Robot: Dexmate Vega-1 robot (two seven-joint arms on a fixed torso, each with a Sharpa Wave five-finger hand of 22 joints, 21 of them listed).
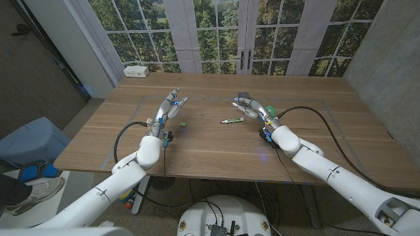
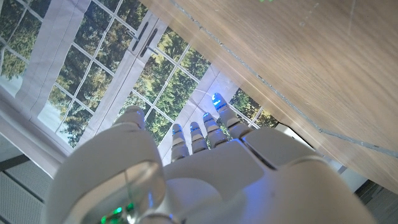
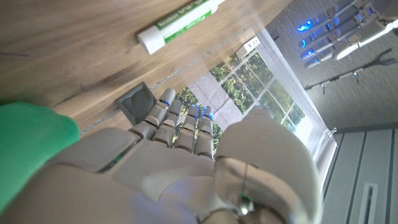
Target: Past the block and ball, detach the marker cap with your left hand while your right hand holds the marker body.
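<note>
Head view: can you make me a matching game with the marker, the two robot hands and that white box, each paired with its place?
Things:
1. marker
2. left hand
3. right hand
4. white box

Places:
A. far table edge, by the window
B. lying between the two hands
C. beside the dark block
D. nearest the small green piece

Pairs: 1-B, 2-D, 3-C, 4-A

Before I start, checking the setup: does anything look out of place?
A small green piece lies alone between the left hand and the marker, possibly its cap already off; too small to tell.
</note>
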